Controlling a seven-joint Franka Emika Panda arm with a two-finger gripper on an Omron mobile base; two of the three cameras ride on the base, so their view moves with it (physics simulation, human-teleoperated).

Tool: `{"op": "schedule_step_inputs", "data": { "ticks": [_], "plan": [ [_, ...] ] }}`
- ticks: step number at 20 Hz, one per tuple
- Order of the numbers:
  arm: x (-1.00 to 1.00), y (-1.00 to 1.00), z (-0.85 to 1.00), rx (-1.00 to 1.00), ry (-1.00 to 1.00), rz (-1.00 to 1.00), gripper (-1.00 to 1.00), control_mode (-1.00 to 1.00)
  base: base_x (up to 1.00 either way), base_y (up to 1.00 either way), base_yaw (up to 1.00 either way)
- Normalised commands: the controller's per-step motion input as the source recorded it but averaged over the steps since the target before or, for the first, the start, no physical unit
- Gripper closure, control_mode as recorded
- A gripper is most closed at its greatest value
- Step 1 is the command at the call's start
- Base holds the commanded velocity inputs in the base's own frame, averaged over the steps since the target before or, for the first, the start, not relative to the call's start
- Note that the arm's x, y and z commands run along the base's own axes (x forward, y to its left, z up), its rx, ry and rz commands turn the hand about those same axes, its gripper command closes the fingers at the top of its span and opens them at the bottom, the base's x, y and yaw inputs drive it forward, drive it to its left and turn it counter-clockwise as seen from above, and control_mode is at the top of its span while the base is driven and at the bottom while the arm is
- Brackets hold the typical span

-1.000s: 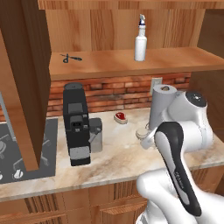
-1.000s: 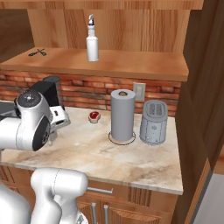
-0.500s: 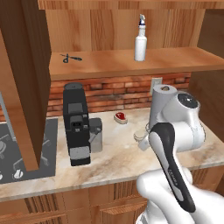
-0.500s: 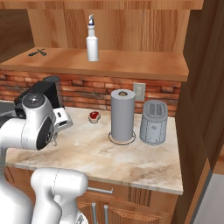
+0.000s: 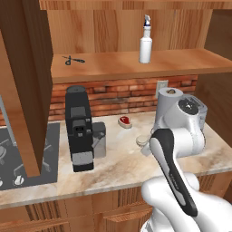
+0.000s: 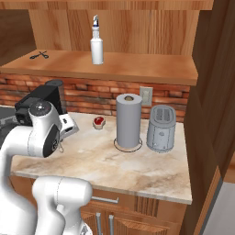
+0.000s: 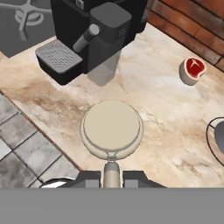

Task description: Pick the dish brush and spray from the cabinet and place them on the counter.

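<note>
- Cream-white plastic marks the dish brush (image 5: 142, 141) in the left base view: its round head peeks out at about 9 o'clock of the arm's wrist, over the marbled desk (image 5: 118, 158), just in front of the paper towel roll (image 5: 166, 102). The spray (image 5: 145, 44) stands upright on the shelf of the cabinet (image 5: 136, 68), at roughly 3 o'clock from the black scissors (image 5: 72, 60) and well apart from them. A black coffee machine (image 5: 79, 129) stands on the desk at the left.
- From the right base view, the spray (image 6: 96, 45) is alone near mid-shelf, and the toaster (image 6: 161, 128) stands just beside the towel roll (image 6: 128, 120). The arm hides the brush here.
- Looking along the hand, the end effector (image 7: 111, 177) is clamped on the brush's thin handle, with the round head (image 7: 111, 124) at 12 o'clock of the fingertips (image 7: 133, 177). Whether the head touches the desk or hangs just above it is hard to judge from this angle. A small red-topped item (image 7: 192, 70) lies at 2 o'clock.
- Handling, as I judge it: the brush looks light and stiff, so a hold on the handle close to the head suits it. The spray is slim, smooth and top-heavy at the nozzle; gripping its mid-body, below the trigger, should keep it from tipping or slipping.
</note>
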Motion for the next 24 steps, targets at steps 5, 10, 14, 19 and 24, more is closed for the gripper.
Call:
{"op": "schedule_step_inputs", "data": {
  "ticks": [5,10,14,19,24],
  "plan": [
    [0.00,0.00,-0.80,0.04,-0.23,0.00,1.00,-1.00,0.00,0.00,0.00],
    [0.00,0.02,-0.83,0.03,-0.23,0.00,1.00,-1.00,0.00,0.00,0.00],
    [0.00,0.07,-0.80,0.01,-0.23,0.00,1.00,-1.00,0.00,0.00,0.00],
    [0.00,0.08,-0.74,0.00,-0.22,0.00,1.00,-1.00,0.00,0.00,0.00],
    [0.00,0.05,-0.67,0.00,-0.22,0.00,1.00,-1.00,0.00,0.00,0.00]
  ]
}}
